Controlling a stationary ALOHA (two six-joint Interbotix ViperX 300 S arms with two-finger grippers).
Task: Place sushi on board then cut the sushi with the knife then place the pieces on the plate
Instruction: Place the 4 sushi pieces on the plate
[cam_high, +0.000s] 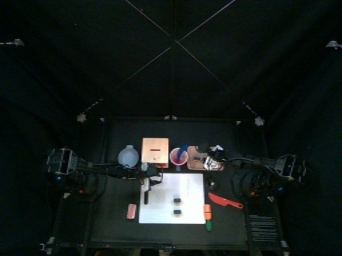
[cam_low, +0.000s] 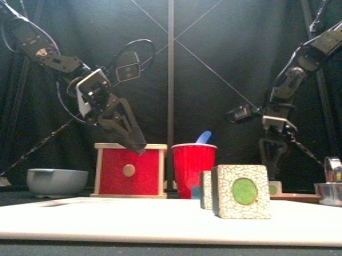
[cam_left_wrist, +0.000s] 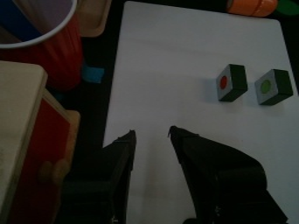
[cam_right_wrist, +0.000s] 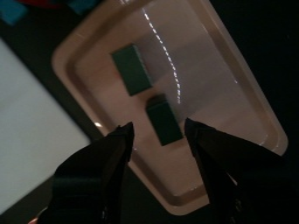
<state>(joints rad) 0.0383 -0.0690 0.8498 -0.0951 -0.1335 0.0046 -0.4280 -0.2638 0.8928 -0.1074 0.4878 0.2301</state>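
Two dark green sushi pieces stand on the white board (cam_high: 187, 225), one with a red centre (cam_left_wrist: 230, 81) and one with a green centre (cam_left_wrist: 274, 86); they show near and large in the front view (cam_low: 241, 190). My left gripper (cam_left_wrist: 152, 140) hangs open and empty over the board's back edge, apart from those pieces. Two more sushi pieces (cam_right_wrist: 131, 68) (cam_right_wrist: 163, 121) lie in the pink plate (cam_right_wrist: 233, 96). Just above them my right gripper (cam_right_wrist: 158, 131) is open and holds nothing. A red knife (cam_high: 222, 205) lies at the board's right edge.
Along the back stand a blue-grey bowl (cam_high: 127, 156), a wooden box (cam_high: 155, 150) with a red drawer front (cam_low: 130, 172), and a red cup (cam_low: 195, 168) holding a blue knife (cam_low: 203, 138). A small orange toy (cam_high: 131, 210) lies at the board's right edge.
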